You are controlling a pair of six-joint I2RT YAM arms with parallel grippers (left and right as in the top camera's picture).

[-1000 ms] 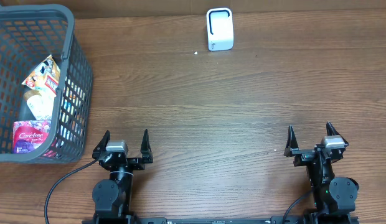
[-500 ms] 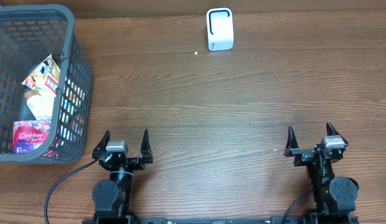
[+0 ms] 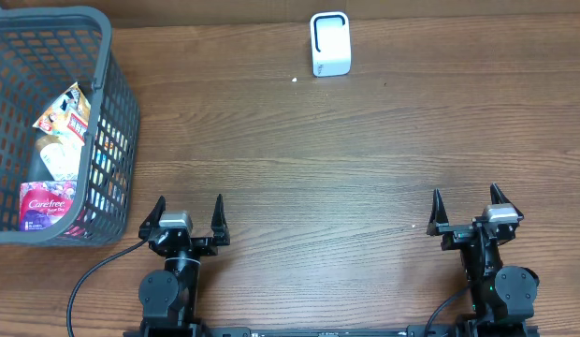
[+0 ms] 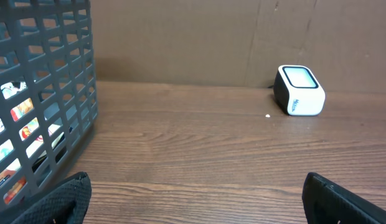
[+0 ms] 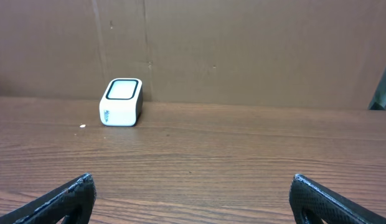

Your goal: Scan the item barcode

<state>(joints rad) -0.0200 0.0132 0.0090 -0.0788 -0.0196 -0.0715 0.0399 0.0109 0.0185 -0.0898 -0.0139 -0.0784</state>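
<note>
A white barcode scanner (image 3: 329, 43) with a dark window stands at the table's far edge; it also shows in the left wrist view as the scanner (image 4: 299, 91) and in the right wrist view as the scanner (image 5: 121, 102). Packaged items (image 3: 52, 168), among them a pink Carefree pack (image 3: 47, 204), lie inside the grey basket (image 3: 110, 65) at the far left. My left gripper (image 3: 187, 208) sits open at the near edge with nothing between its fingers. My right gripper (image 3: 466, 198) is open and empty too, near the front right.
The basket's mesh wall (image 4: 43, 93) fills the left of the left wrist view. A brown cardboard wall (image 5: 243, 50) backs the table. A small white speck (image 3: 295, 80) lies left of the scanner.
</note>
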